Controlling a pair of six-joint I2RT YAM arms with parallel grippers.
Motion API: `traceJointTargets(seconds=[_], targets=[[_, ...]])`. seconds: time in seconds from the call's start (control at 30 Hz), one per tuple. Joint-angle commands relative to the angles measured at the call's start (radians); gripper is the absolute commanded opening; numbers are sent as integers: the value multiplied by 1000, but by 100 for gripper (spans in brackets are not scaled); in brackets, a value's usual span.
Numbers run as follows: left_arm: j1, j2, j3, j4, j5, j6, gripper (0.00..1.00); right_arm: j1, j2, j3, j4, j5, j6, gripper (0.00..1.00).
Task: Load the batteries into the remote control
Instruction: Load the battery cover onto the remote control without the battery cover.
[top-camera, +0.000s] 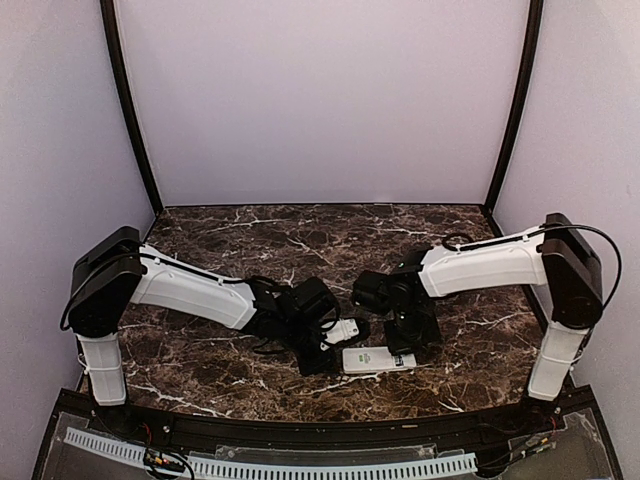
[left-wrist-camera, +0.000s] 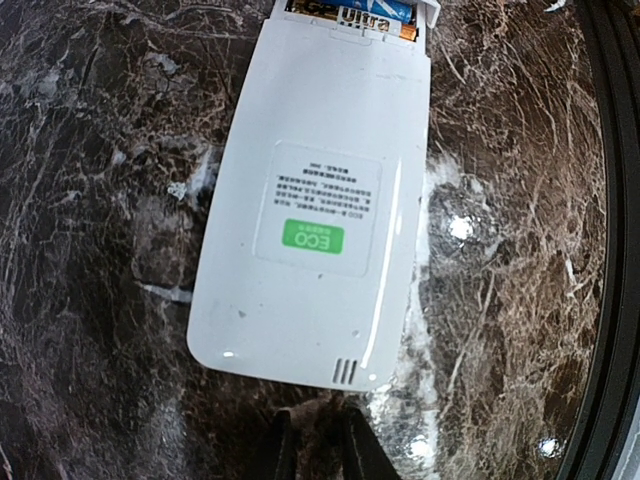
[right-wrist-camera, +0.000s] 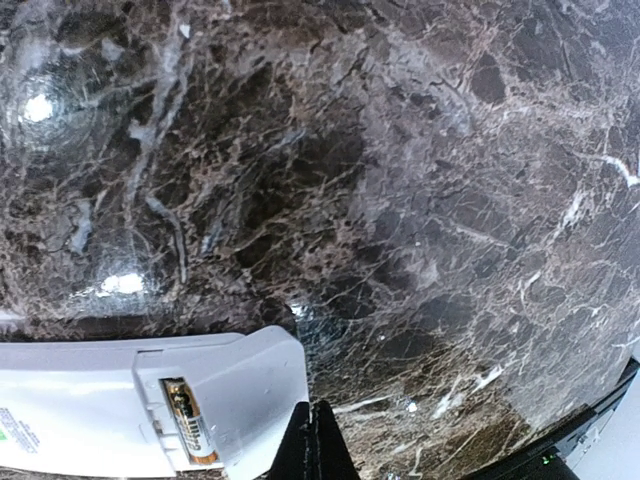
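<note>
The remote control (left-wrist-camera: 315, 200) lay face down, a blue battery (left-wrist-camera: 375, 13) in its open compartment (right-wrist-camera: 183, 420); left gripper (left-wrist-camera: 318, 425) empty, slightly apart, right gripper (right-wrist-camera: 313, 420) pressed together.

Overhead light puts glare spots on the marble table (left-wrist-camera: 460, 228) and a sheen on the remote control (left-wrist-camera: 320, 200).

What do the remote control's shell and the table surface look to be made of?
Remote control: likely white moulded plastic, smooth and glossy; light streaks reflect off its back, where a printed label with a green patch is stuck. Table: dark brown, white-veined marble look, polished; lamps mirror in it as bright spots. Real stone or laminate cannot be told.
</note>
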Motion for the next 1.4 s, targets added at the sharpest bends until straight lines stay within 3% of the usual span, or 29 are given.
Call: traceJointTargets(seconds=[0.0,0.17,0.4,0.8,1.1,1.37], targets=[[0,10,7,-30,23,7,17,8,-43,41,-67,42,-8,0],[0,9,7,-29,26,8,17,11,-109,34,-62,20,-11,0],[1,10,10,-31,26,10,18,-9,-207,-99,141,-89,-31,0],[0,9,12,-34,26,11,18,-20,-142,-169,277,-168,-45,0],[0,9,11,-33,27,11,18,-19,-110,-190,290,-173,-44,0],[0,11,8,-32,27,11,18,-20,-207,-122,229,-149,-67,0]])
